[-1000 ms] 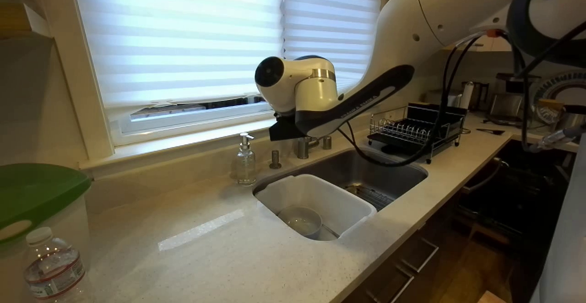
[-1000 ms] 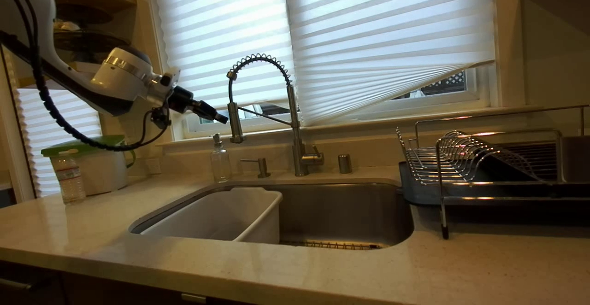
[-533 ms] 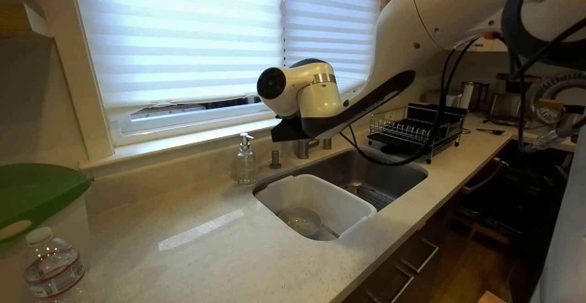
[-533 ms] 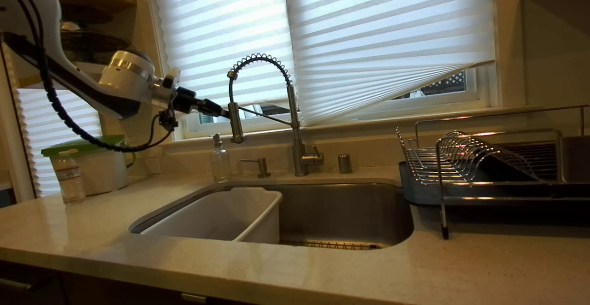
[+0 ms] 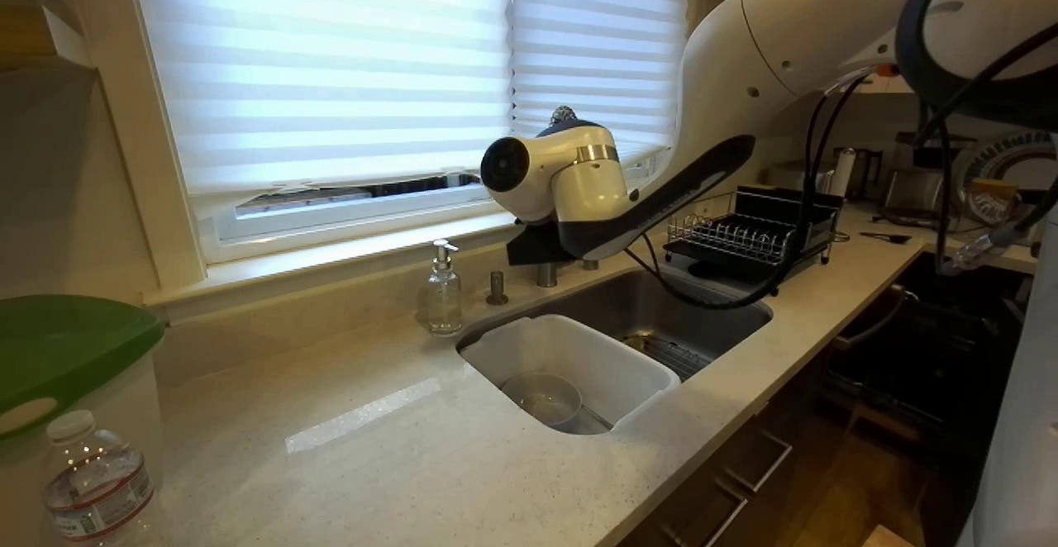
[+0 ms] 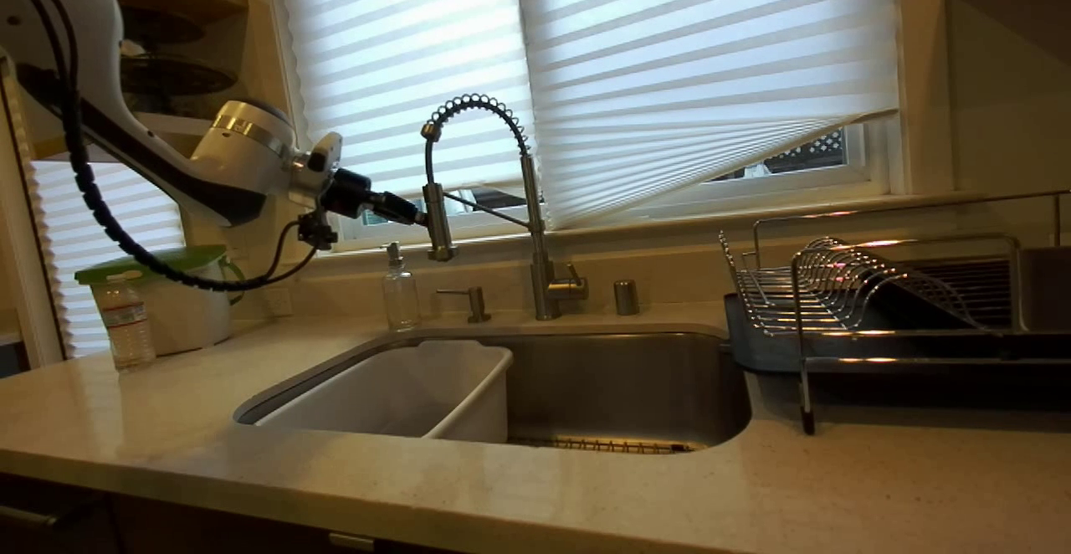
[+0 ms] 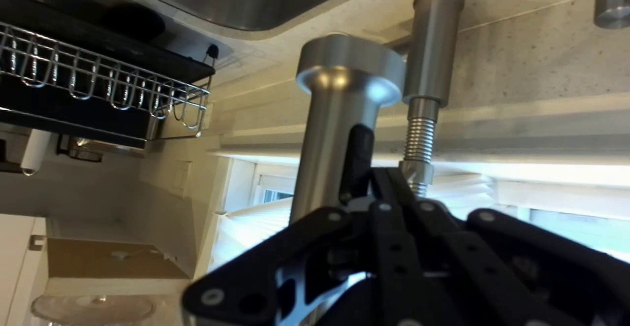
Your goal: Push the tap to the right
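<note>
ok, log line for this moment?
task: push tap right | gripper: shut | contact: appears against spray head | change: spray head nudged right in an exterior view | status: push apparently under way

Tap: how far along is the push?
Done: the shut jaws are up against the head of the tap.
In hand: the push; in an exterior view the head sits slightly right of where it was half a second ago.
Remaining: probably more swing, since the head hangs left of the post there.
</note>
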Available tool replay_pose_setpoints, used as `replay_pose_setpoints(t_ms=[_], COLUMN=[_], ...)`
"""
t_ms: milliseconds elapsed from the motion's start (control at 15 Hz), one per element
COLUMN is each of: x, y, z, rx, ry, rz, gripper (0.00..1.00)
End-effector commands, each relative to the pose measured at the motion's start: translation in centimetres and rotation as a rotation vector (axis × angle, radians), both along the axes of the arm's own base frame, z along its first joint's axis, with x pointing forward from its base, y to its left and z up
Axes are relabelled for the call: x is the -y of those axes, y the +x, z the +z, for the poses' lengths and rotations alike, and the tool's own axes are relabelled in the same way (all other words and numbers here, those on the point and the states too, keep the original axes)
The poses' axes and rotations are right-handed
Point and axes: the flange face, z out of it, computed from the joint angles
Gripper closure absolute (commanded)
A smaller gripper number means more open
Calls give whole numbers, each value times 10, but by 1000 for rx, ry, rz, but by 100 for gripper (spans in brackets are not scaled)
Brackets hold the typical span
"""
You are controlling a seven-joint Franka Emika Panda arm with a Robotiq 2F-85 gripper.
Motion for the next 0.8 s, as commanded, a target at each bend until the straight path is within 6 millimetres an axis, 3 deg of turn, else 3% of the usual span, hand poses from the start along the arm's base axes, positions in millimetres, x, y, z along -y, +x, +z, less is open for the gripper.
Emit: replay_pose_setpoints(t_ms=[0,733], x=[28,124], y=[-22,-45], z=[-12,-13], rx=[3,151], ry=[36,143], rz=[-99,-237], gripper=[100,100])
